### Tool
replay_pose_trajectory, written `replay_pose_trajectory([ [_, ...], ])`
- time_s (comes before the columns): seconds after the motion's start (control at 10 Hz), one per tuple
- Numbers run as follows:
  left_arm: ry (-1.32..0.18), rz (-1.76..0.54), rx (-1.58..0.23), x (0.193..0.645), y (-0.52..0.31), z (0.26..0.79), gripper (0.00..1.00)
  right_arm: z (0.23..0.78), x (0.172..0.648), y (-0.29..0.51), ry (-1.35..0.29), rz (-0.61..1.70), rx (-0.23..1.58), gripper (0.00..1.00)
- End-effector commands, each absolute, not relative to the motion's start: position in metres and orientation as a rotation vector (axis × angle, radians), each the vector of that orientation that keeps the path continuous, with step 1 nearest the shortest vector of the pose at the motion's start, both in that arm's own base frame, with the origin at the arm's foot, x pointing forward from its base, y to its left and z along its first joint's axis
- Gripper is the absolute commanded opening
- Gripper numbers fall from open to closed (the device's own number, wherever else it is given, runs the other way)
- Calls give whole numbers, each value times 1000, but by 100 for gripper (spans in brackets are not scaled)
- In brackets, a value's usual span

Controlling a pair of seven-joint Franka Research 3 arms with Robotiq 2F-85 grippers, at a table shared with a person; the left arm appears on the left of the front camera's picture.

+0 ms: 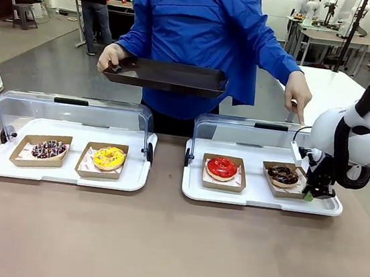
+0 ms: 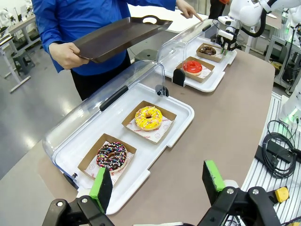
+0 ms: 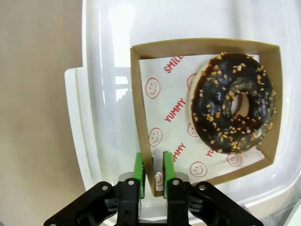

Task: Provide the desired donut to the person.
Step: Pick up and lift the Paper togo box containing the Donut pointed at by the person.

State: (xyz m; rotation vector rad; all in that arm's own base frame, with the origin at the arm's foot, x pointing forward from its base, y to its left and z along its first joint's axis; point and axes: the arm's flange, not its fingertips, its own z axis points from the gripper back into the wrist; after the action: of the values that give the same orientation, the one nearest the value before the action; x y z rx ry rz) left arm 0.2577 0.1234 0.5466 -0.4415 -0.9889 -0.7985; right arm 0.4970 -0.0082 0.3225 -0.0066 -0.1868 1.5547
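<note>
1. Right gripper [image 3: 152,162]: green pads nearly together, one on each side of a side wall of the brown paper tray [image 3: 135,94], pinching that wall.
2. It points straight down at the table; in the front view it [image 1: 315,188] sits at the paper tray's right edge.
3. Right arm [image 1: 369,127] comes in from the right, elbow high, white links bent down to a vertical wrist.
4. Chocolate donut [image 3: 214,108] with nut crumbs lies in that paper tray on printed paper, off toward the wall far from the pads and not touching them.
5. The paper tray stands at the right end of the right white display tray [image 1: 259,198], whose clear lid [image 1: 240,128] is swung up at the back.
6. Red donut [image 1: 222,167] sits in its own paper tray just left of it, apart.
7. Person [image 1: 198,32] in a blue jacket stands at the far side. One hand [image 1: 298,98] is stretched down with the index finger pointing over the lid toward the chocolate donut.
8. The other hand [image 1: 112,56] holds a dark tray [image 1: 166,75] level, above and between the two display trays.
9. Left gripper [image 2: 157,174]: fingers wide apart with nothing between, held above the table's [image 1: 158,243] near edge, aimed at the left display tray [image 1: 66,174].
10. That tray holds a yellow donut [image 1: 108,157] and a sprinkled donut [image 1: 48,149], lid up.
</note>
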Motion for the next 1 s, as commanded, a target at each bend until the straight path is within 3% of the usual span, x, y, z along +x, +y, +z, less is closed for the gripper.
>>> replay_pose_trajectory([
  [0.0, -977, -791, -452, 256, 125, 547, 100, 329, 502, -8, -152, 1557, 4, 0],
  [0.3, -977, -791, -452, 256, 125, 547, 100, 357, 475, -3, -144, 1614, 15, 0],
  [0.9, -977, -791, -452, 256, 125, 547, 100, 510, 327, 24, -241, 1708, -80, 0],
])
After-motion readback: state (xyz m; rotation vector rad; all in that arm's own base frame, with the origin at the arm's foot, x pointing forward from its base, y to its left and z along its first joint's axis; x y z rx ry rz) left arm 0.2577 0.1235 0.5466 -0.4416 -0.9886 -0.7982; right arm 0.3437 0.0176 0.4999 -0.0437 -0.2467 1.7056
